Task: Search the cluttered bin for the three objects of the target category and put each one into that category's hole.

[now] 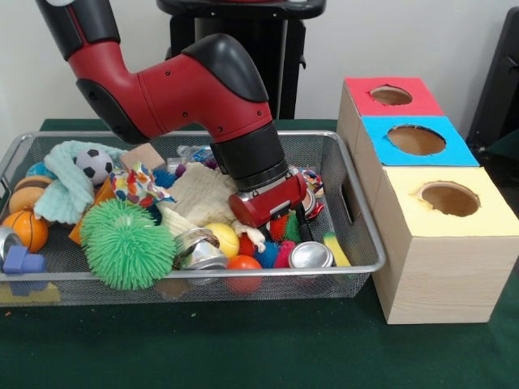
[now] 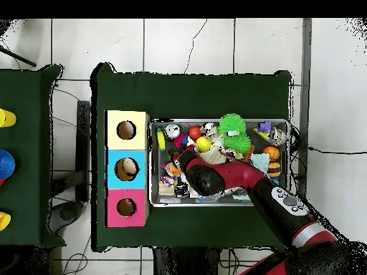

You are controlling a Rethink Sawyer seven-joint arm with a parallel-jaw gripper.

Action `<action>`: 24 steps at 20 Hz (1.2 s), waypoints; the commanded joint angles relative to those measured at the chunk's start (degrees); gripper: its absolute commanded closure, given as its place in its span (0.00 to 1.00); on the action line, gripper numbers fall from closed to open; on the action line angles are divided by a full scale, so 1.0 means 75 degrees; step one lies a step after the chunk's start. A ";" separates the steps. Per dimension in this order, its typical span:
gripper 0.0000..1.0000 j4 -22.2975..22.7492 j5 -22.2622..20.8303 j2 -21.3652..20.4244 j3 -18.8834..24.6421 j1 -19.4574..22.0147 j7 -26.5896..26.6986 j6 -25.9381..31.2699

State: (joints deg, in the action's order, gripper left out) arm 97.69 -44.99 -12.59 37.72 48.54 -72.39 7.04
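The wire mesh bin (image 1: 366,243) is full of mixed toys. It also shows in the overhead view (image 2: 153,195). My gripper (image 1: 298,224) is low inside the bin's right part, among small red and green spiky toys, next to a silver can (image 1: 311,255). I cannot tell whether it is open or shut or whether it holds anything. In the overhead view the red wrist (image 2: 204,177) covers it. Beside the bin stand three wooden boxes with holes: red top (image 1: 392,96), blue top (image 1: 416,139), yellow top (image 1: 448,198).
In the bin lie green spiky balls (image 1: 126,243), a soccer ball (image 1: 95,164), a basketball (image 1: 27,229), a yellow ball (image 1: 224,239), an orange ball (image 1: 243,263), a cream cloth (image 1: 203,194), a mint cloth (image 1: 65,185) and a second can (image 1: 199,251). The arm's elbow (image 1: 186,89) hangs over the bin.
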 commanded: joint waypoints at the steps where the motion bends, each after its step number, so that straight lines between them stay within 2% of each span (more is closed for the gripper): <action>1: 0.00 -0.1022 -0.0686 0.1012 -0.0669 -0.0022 -0.0171 0.0018; 9: 0.00 -0.1003 -0.0609 0.0943 -0.0744 -0.0092 -0.0316 -0.0019; 10: 1.00 -0.0993 -0.0643 0.0939 -0.0739 -0.0098 -0.0289 -0.0034; 21: 1.00 -0.0977 -0.0561 0.0935 -0.0676 -0.0055 -0.0141 0.0158; 23: 1.00 -0.0833 -0.0399 0.0732 -0.0540 0.0045 -0.0007 0.0483; 24: 1.00 -0.0671 -0.0215 0.0421 -0.0473 0.0067 -0.0020 0.0712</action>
State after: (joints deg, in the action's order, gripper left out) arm 96.87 -45.03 -12.42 37.32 48.65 -72.39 5.85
